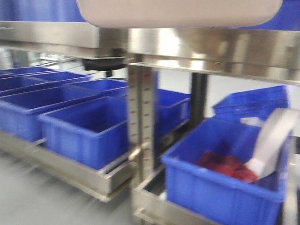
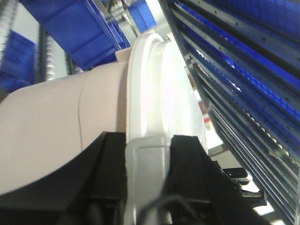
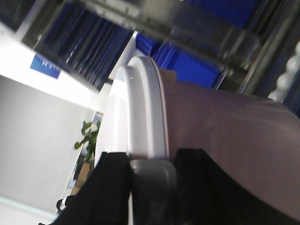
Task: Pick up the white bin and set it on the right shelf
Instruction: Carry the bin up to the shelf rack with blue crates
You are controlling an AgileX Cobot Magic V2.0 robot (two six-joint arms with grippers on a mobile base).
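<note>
White bin: stiff, glossy, probably slippery. Left gripper and right gripper each clamp an end rim tab, likely the best hold; carry level.

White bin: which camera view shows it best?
Left wrist view: the white bin is sharpest, with pinkish wall and white lid rim gripped in the left hand. Right wrist shows the same, blurrier, in the right hand. Front view catches only its underside at the top edge.

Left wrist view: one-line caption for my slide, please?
White bin clamped at its lid edge between the left jaws, blue bins behind.
</note>
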